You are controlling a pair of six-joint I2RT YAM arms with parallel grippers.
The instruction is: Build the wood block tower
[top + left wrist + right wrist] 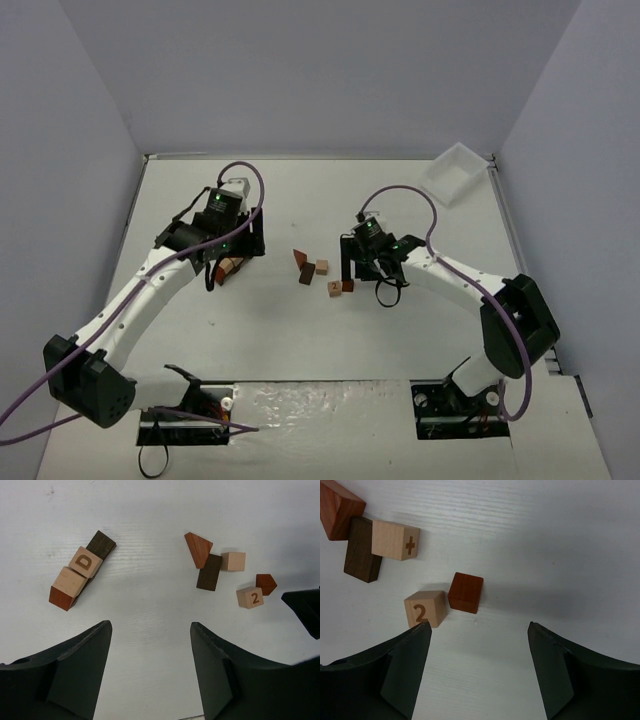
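My left gripper [236, 252] [150, 626] is open and empty above bare table. Ahead of it to the left lies the tower [80, 572] [228, 268]: a dark brown block, a pale cube marked D, a pale cube and a reddish-brown block, all touching. The loose wood blocks lie in the middle: a red wedge [198, 549] [337, 510], a dark brown block [209, 572] [362, 550], a pale cube [233, 561] [395, 540], a pale cube marked 2 [250, 597] [424, 608] [334, 287] and a reddish-brown cube [465, 592] [347, 285]. My right gripper [358, 268] [479, 626] is open and empty, just short of those last two cubes.
A white plastic tray [455, 172] stands at the table's far right corner. White walls close in the table at the left, back and right. One finger of the right gripper [305, 611] shows at the right edge of the left wrist view.
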